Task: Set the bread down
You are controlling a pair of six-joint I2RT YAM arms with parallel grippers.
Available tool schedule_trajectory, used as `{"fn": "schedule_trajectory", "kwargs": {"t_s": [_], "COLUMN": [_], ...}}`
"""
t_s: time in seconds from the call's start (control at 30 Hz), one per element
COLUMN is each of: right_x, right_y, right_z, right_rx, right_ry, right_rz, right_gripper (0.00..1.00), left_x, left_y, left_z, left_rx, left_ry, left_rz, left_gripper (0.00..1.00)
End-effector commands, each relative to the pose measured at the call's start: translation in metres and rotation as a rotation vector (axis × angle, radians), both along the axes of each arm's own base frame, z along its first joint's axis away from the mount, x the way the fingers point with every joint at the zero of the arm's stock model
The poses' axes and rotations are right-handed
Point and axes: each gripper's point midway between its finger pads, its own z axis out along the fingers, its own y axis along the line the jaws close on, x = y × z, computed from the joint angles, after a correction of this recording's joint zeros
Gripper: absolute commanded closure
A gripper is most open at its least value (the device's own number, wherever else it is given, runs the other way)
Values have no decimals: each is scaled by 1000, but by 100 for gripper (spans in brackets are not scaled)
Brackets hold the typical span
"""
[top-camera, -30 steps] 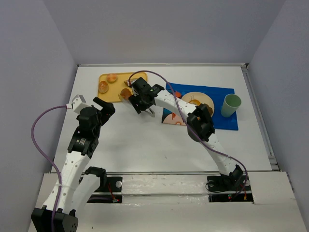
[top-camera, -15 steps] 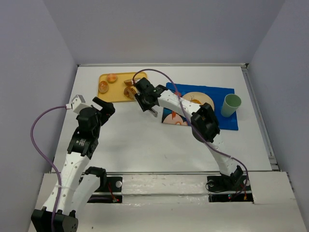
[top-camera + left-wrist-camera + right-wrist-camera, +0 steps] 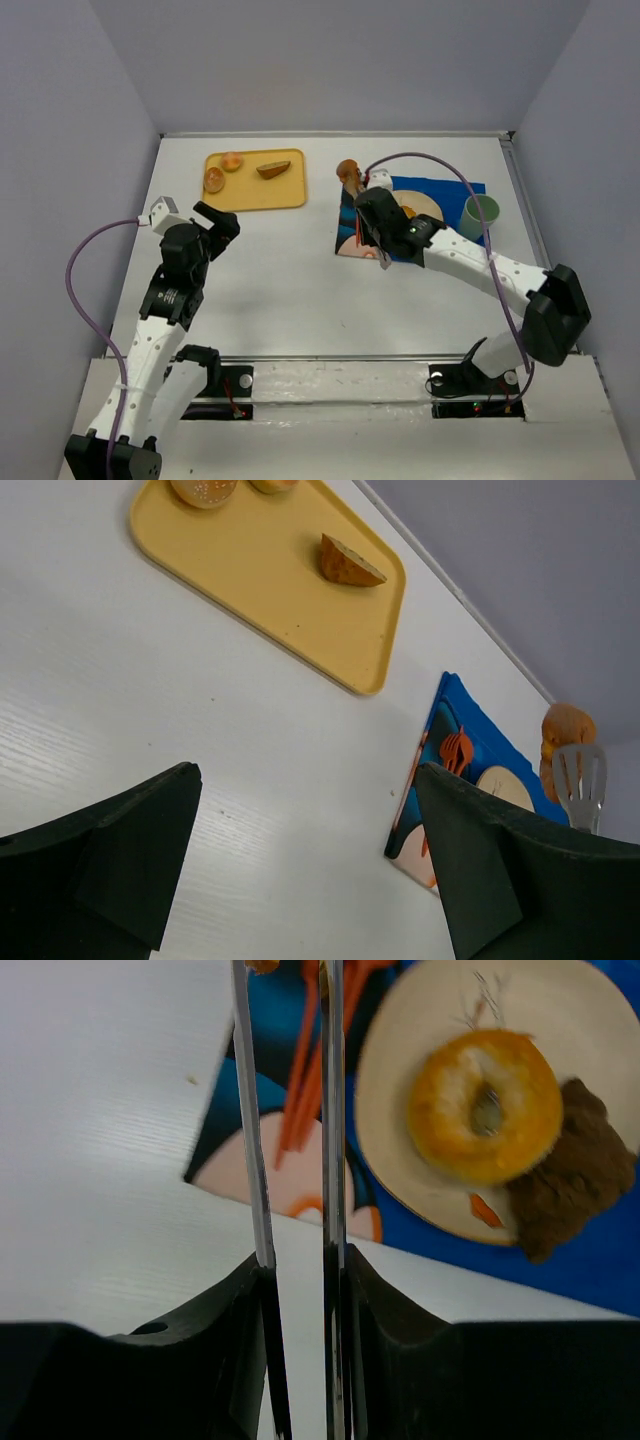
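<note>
Right end effector (image 3: 350,178) is pinched tight on the metal tongs holding the bread (image 3: 346,168), aloft by the blue mat (image 3: 462,250) corner, left end effector (image 3: 305,770) wide open, empty; we shift over the plate (image 3: 385,1130), lower beside the donut (image 3: 485,1105), then release.

A robot lab: white table (image 3: 290,290) boxed by bare grey walls (image 3: 330,60), left arm (image 3: 165,300) and right arm (image 3: 470,262) bolted at its near edge.
</note>
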Motion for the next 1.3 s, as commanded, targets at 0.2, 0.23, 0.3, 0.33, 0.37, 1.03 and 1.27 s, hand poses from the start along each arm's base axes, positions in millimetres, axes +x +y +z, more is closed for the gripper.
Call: {"fn": "schedule_trajectory", "kwargs": {"t_s": [0.2,0.23,0.3,0.33,0.37,1.03,1.27], "right_x": [-37,-37,-38,-37,-37,-14,-19], "right_y": [-98,-102,-102,-102,-101,-83,3], "right_z": [-45,-47,-52,-52,-53,50,50], "right_rx": [-31,-28,-43,-46,-50,63,254], "right_ry": [51,57,73,75,82,-121,-101], "right_rz": [-311,-335,-336,-336,-334,-216,165], "right_gripper": [69,68,62,58,55,44,49], "left_x": [4,4,5,5,5,3,2], "left_y": [-4,-4,-4,-4,-4,-3,-2], "left_z": [5,5,3,3,2,6,7], "left_rx": [6,7,8,9,11,4,-2], "left_ry": [-35,-35,-27,-26,-25,-37,-40], "left_rz": [-27,-25,-27,-27,-28,-19,-11], "left_gripper": [1,1,1,1,1,1,1]}}
